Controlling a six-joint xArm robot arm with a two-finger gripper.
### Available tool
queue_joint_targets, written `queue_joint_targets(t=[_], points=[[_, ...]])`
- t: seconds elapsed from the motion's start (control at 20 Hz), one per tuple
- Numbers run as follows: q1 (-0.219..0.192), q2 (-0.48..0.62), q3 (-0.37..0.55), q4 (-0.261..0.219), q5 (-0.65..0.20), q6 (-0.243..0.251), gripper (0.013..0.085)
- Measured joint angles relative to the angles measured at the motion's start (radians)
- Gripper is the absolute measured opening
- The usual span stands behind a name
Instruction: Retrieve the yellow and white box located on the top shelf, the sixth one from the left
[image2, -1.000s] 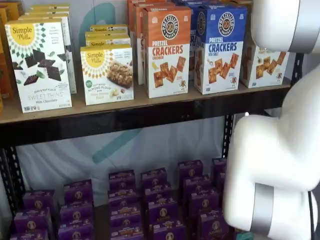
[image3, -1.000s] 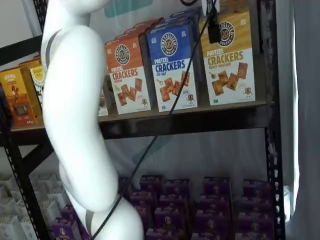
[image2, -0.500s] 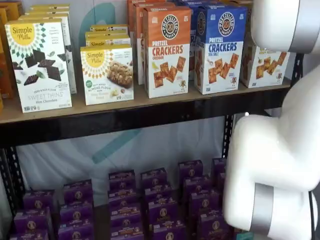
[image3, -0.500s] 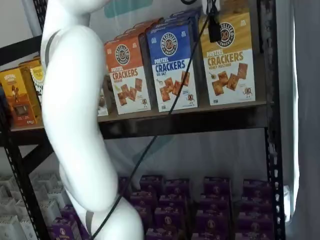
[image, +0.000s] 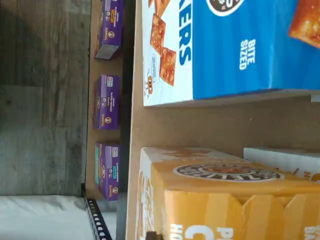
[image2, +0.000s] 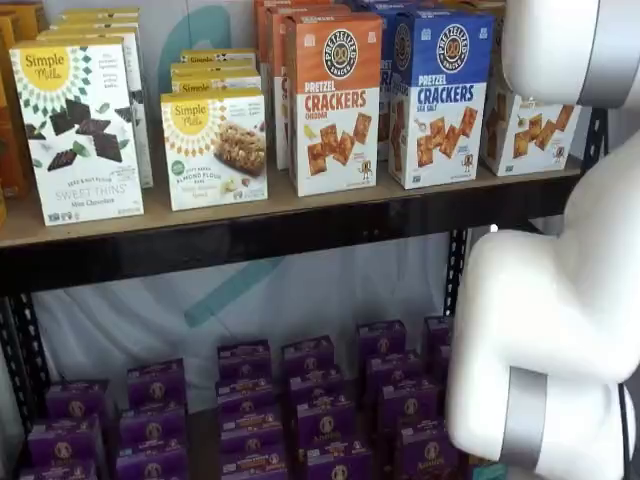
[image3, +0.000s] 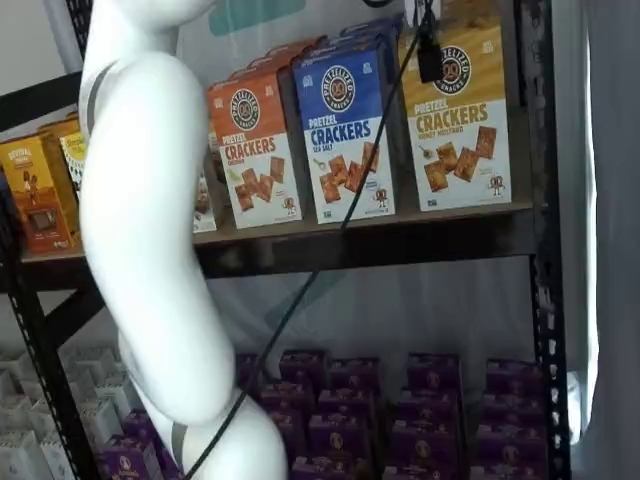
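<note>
Hand: in a shelf view the hand (image3: 429, 68) shows only as a dark finger piece hanging from the top edge with a cable beside it. No gap and no second finger can be made out, so whether it is open or closed cannot be told. It has hold of nothing.

Hand's place: it sits in front of the upper yellow part of the yellow and white box (image3: 455, 120), beside the round logo. Contact cannot be judged.

Change: very little over the last second. The finger piece has crept slightly upward and the white arm (image3: 150, 230) has shifted a touch. The yellow and white box has moved very slightly.

Yellow and white box: it stands upright at the right end of the top shelf (image3: 400, 243), just beside the blue-topped box (image3: 345, 130). The arm half hides it in the other shelf view (image2: 525, 135). The wrist view shows its top close up (image: 220, 200).

Meaning: the approach looks nearly finished but the grasp is not yet made. The narrow gap to the blue-topped box may be the tight spot.

Lower level: the purple boxes (image2: 300, 400) are undisturbed.
</note>
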Motion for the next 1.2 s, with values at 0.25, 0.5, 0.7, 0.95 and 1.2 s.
queue_joint_targets(t=[0.25, 0.5, 0.7, 0.95, 1.2], points=[[-0.005, 0.0, -0.006, 0.004, 0.004, -0.004, 0.061], [-0.013, 0.007, -0.04, 0.015, 0.044, -0.001, 0.061], [-0.015, 0.002, -0.079, -0.005, 0.116, 0.001, 0.061], [-0.018, -0.025, -0.101, -0.057, 0.22, -0.008, 0.061], [-0.054, -0.086, -0.065, -0.05, 0.266, -0.036, 0.061]])
